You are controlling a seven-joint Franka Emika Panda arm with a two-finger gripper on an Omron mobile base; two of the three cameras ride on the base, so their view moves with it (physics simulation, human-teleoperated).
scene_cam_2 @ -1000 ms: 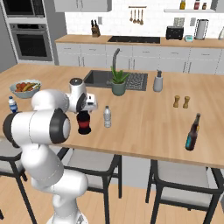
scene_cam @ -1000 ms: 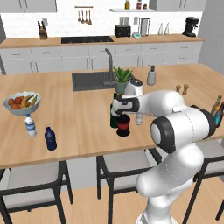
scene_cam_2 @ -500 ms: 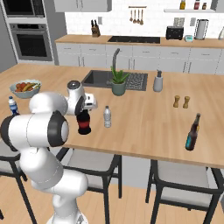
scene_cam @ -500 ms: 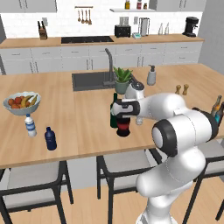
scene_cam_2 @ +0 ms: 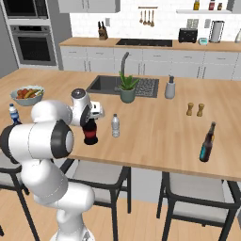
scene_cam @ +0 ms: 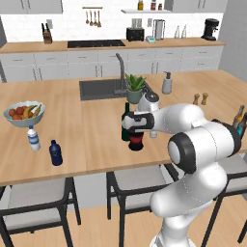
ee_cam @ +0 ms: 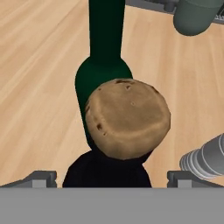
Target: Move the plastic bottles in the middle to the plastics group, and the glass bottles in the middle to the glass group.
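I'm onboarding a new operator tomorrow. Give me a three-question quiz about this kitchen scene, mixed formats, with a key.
1. True or false: the gripper is around the black bottle's neck.
2. Which bottle stands right behind the black one in the hand view? A) green bottle B) navy bottle C) brown bottle
3. Fill in: beside the navy bottle stands a clear bottle with a ___ label.

Key: 1 true; 2 A; 3 blue.
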